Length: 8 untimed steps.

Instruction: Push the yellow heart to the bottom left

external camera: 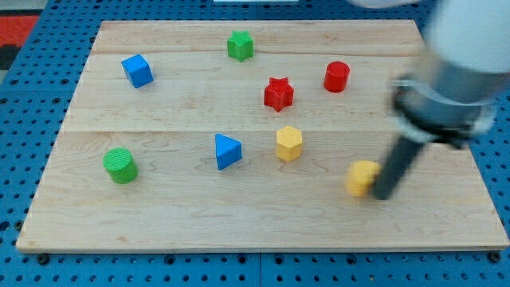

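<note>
— Eight blocks on the table (239, 231)? Start nearest.

— Eight. Nearest is my tip (382, 196), at about 4 o'clock from the table's middle. The heart (362, 177) sits just at its 10 o'clock, a yellow block too blurred to show its shape cleanly. The rod (396, 166) runs up along the heart's 3 o'clock side; the blur hides whether they touch.

— And the claw, wide or narrow?

— Cannot tell; only the dark rod shows.

— Next back?

— The green cylinder (120, 165), far out at 9 o'clock, well apart from the rest. Then the blue triangle (227, 151) near the middle, with the yellow hexagon (289, 143) at its 3 o'clock, near but not touching. The heart lies at the hexagon's 4 o'clock, apart from it.

— Farther?

— The red star (278, 93) at the hexagon's 12 o'clock, and the red cylinder (336, 76) at the star's 2 o'clock. The blue cube (137, 70) is off at 10 o'clock from the middle. Farthest is the green star (240, 45), at 12 o'clock by the far edge.
</note>
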Available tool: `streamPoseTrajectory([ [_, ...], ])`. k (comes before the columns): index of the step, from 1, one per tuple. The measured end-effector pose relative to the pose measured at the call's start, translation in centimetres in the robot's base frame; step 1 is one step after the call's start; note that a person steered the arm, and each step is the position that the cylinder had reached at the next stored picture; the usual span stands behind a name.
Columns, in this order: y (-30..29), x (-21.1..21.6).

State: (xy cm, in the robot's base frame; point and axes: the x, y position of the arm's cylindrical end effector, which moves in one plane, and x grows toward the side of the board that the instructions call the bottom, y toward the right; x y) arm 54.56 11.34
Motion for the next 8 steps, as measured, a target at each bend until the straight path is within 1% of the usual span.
streamPoseTrajectory([
  [1,-3.7,-3.8],
  [2,-5.0,-6.7],
  [3,-9.2,-8.6],
  [4,-8.0,-8.4],
  [5,-6.0,-4.7],
  [6,-14.8,-2.5],
  [7,-15.4,-2.6],
  [8,-13.8,-5.2],
])
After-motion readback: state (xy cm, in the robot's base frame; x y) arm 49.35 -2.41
